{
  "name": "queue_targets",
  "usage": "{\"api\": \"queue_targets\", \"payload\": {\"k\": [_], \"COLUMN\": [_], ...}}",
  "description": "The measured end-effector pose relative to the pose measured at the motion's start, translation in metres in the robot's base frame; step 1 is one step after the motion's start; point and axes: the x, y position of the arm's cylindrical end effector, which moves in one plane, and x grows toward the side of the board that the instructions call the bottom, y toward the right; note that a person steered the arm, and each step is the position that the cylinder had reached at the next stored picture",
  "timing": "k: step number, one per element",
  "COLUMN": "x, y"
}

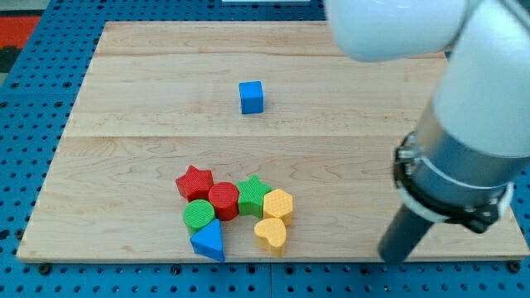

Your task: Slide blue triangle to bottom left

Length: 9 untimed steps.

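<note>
The blue triangle [209, 242] lies near the board's bottom edge, left of centre, at the bottom left of a tight cluster of blocks. It touches the green cylinder [198, 214] above it. My tip [392, 257] is at the view's bottom right, far to the right of the triangle and of the whole cluster, near the board's bottom edge.
The cluster also holds a red star [195, 181], a red cylinder [224, 199], a green star [253, 195], a yellow hexagon [279, 203] and a yellow heart [271, 234]. A blue cube [252, 97] stands alone near the top centre. The arm's white and grey body [464, 124] fills the right side.
</note>
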Motion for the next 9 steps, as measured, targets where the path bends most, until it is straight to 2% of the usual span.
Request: {"api": "queue_targets", "payload": {"k": [1, 3, 4, 6, 7, 8, 9], "x": [-0.001, 0.0, -0.006, -0.018, -0.018, 0.0, 0.0], "y": [-0.052, -0.234, -0.259, -0.26, -0.242, -0.216, -0.227]}}
